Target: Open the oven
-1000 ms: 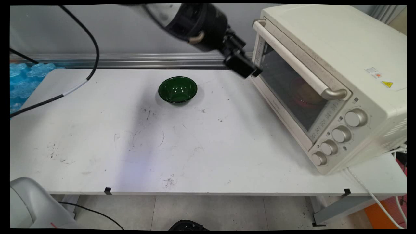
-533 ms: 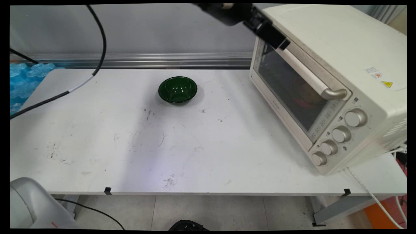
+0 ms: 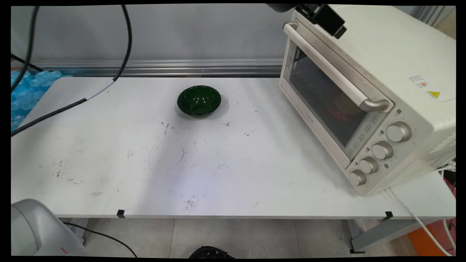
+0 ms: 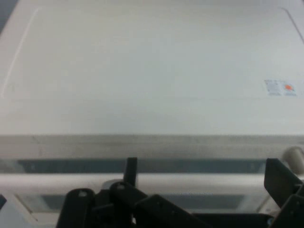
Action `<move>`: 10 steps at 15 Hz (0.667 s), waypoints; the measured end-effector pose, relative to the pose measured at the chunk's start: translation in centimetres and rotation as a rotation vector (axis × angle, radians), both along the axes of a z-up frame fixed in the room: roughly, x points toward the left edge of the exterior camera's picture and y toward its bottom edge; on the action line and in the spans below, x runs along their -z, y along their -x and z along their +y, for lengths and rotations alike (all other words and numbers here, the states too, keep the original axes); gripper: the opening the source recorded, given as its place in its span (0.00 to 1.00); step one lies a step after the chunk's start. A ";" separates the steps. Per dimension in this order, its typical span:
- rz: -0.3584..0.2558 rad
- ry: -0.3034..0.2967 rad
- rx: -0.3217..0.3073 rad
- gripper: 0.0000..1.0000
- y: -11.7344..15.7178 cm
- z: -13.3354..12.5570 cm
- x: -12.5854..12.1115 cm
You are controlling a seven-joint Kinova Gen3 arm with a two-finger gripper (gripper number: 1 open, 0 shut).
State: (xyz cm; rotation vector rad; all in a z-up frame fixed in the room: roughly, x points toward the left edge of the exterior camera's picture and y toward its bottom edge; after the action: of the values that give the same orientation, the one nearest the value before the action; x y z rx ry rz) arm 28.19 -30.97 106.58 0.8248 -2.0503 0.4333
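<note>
Standing at the table's (image 3: 109,174) right edge: cream oven (image 3: 400,54), door closed, likely heavy and rigid; bar handle (image 3: 332,65) probably the firm, smooth hold. Farther back, mid-table: green bowl (image 3: 199,100). Hovering above the oven's far top: gripper (image 3: 327,18), fingers (image 4: 280,178) spread, empty.

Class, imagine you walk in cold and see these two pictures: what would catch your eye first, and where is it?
Most striking is the big cream toaster oven filling the table's right side, door shut, with something reddish dimly visible behind the glass. The black gripper hangs at the top edge above the oven's roof, fingers apart in the hand view, holding nothing. The dark green bowl stands alone toward the back of the scuffed white table.
</note>
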 end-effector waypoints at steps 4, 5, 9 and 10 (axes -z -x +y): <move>-0.023 -0.001 -0.003 1.00 1.3 -2.5 0.3; -0.030 -0.001 -0.003 1.00 1.4 -2.8 0.4; -0.065 -0.009 0.003 0.00 2.2 -4.2 1.0; -0.074 -0.012 0.004 0.00 2.4 -4.5 1.2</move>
State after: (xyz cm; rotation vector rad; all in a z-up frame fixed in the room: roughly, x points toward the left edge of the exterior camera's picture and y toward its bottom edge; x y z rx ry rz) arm 25.78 -35.51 105.36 0.8225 -2.1245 0.4560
